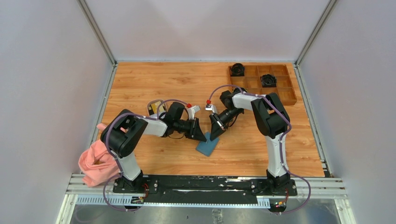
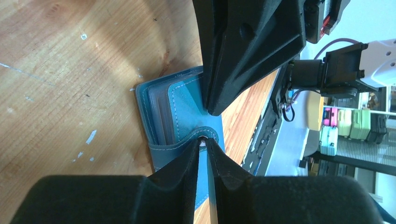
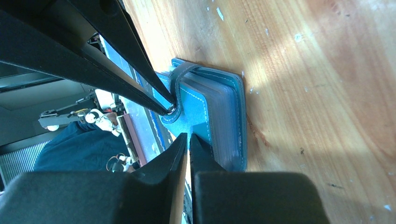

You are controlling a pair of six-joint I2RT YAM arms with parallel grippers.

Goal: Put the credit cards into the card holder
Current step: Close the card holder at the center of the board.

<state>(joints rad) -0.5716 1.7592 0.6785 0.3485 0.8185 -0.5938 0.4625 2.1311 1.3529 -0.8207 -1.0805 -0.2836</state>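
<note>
Card holder (image 1: 207, 145), table (image 1: 154, 79) 6 o'clock: left gripper (image 2: 204, 142) clamped on snap tab (image 2: 204, 132); right gripper (image 3: 187, 138) fingers together, pinning cover (image 2: 187, 107). You risk tab slipping free.

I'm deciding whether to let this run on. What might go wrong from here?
The left gripper pinches only the tip of the snap strap, so it may slip off. The right gripper sits on the card holder right beside it; the two could collide. If that hold-down slips, the holder may lift rather than open.
</note>
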